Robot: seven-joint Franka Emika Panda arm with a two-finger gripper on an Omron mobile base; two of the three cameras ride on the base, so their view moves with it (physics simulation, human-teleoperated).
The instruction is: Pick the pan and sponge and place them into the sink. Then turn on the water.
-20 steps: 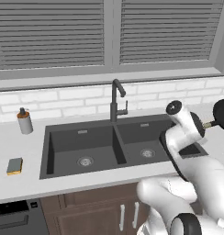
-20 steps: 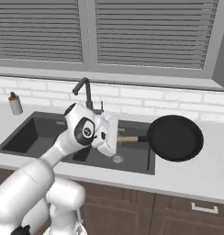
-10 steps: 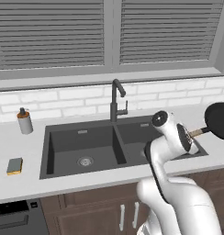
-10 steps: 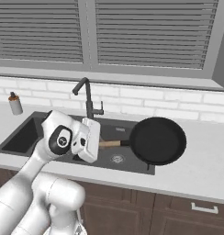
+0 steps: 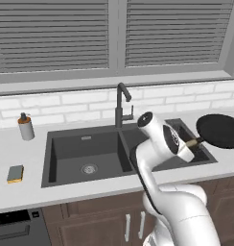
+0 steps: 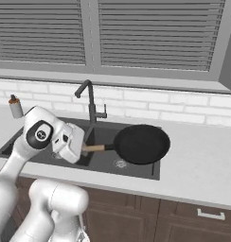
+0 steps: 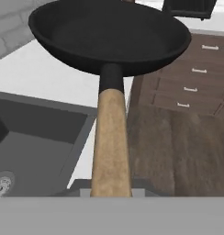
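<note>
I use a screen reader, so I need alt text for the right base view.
The white arm holds the pan by its wooden handle, level above the sink's right basin. A black faucet rises behind, a soap bottle on the counter at left.

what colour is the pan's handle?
Light-brown wood on the pan, with a short black neck at the bowl; clearest in the hand view.

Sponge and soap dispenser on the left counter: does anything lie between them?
No. In the left base view the counter between the sponge and the soap dispenser is bare grey surface, left of the sink.
</note>
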